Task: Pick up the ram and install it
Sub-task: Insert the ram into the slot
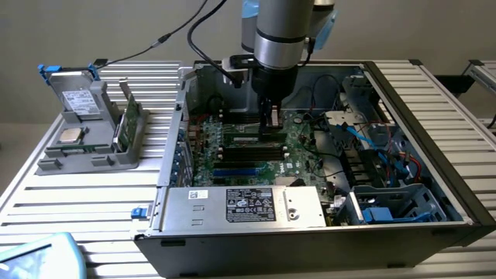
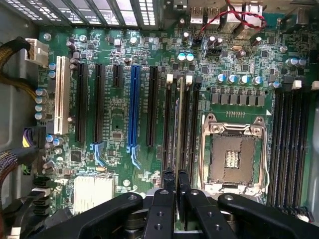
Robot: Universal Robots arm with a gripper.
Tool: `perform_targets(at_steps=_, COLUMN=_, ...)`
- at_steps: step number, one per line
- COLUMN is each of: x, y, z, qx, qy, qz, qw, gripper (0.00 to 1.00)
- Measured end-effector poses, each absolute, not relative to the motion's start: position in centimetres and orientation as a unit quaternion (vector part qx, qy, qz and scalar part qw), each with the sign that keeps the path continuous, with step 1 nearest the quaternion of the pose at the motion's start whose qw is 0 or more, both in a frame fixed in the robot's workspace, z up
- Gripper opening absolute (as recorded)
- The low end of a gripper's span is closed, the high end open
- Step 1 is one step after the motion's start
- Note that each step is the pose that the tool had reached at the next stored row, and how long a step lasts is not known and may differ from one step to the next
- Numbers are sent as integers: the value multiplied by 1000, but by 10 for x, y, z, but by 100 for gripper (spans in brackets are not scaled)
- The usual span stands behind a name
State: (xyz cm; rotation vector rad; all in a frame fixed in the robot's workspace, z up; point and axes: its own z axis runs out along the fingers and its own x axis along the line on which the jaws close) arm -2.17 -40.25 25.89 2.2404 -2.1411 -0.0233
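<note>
- Exterior view: the robot arm comes down from the top middle of the frame into an open computer case. The case sits on a slatted surface.
- The gripper is low over the green motherboard, near the middle of the frame. Its tips are close together.
- The ram is a thin green stick with a white label. It is held on its edge above the motherboard. The gripper tips hold it near its middle.
- A silver box with a black label sits at the front of the case, below the gripper in the frame.
- A grey holder stands on the surface at the exterior view's left, well apart from the gripper. It holds a square silver chip and an upright green card.
- Wrist view: the gripper has its two black fingers almost together, with only a thin gap between them.
- The ram shows edge-on as a pale thin strip. It runs straight into that gap, so the gripper is pinched near its middle.
- The ram is above the black slots. These lie between a long blue slot and the square metal chip socket.
- The green motherboard lies under all of it.
</note>
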Motion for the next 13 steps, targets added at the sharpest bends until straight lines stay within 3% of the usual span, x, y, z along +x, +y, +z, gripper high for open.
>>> perform_targets(at_steps=13, x=-24, y=-402, z=241, qx=723, qy=-691, qz=-4, qw=24, gripper=14)
